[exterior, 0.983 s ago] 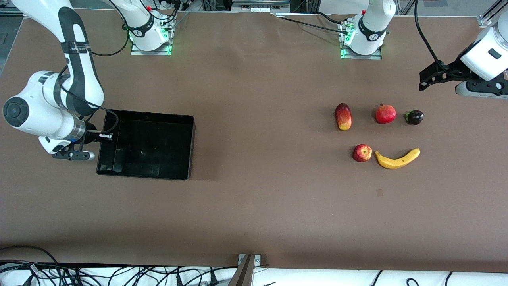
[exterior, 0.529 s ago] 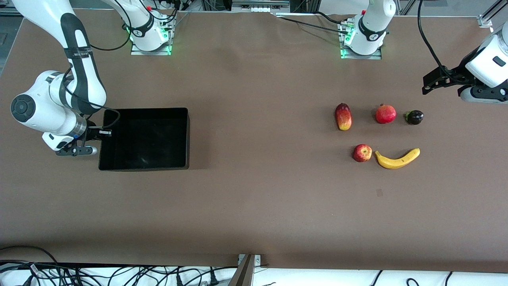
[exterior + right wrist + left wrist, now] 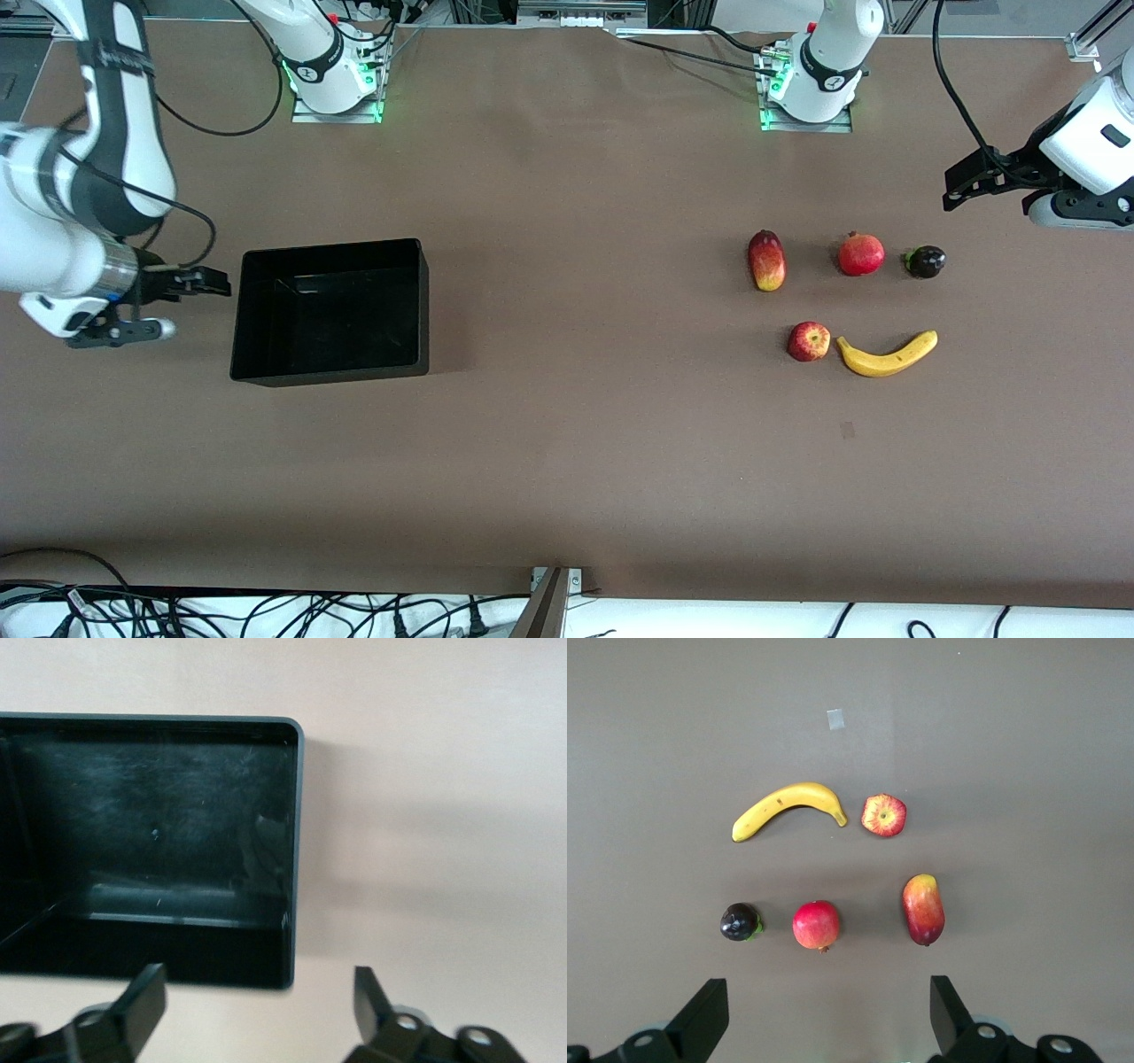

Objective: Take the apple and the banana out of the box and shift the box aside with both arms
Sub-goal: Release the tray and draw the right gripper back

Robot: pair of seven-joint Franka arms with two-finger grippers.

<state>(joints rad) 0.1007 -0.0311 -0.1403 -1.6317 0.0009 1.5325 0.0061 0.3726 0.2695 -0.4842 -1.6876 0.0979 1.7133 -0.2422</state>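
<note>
The black box [image 3: 328, 376] lies flat and empty on the brown table toward the right arm's end. My right gripper [image 3: 213, 282] hangs open just off the box's end wall [image 3: 297, 850], touching nothing; in the right wrist view the right gripper [image 3: 259, 974] has only table between its fingers. The red apple [image 3: 809, 341] and the yellow banana [image 3: 888, 354] lie side by side toward the left arm's end. My left gripper [image 3: 952, 186] waits open in the air above the table near those fruits. In the left wrist view the left gripper [image 3: 826, 985] is empty, with the apple [image 3: 883, 815] and banana [image 3: 788, 806] below it.
Three more fruits lie in a row farther from the front camera than the apple: a red-yellow mango [image 3: 766, 260], a red pomegranate [image 3: 861, 254] and a small dark fruit [image 3: 926, 261]. A small tape mark [image 3: 848, 430] sits nearer the camera. Bare table separates box and fruits.
The right gripper opened, let go of the box's end wall and drew back from it. The box dropped from a tilt to lie flat. The left gripper barely moved.
</note>
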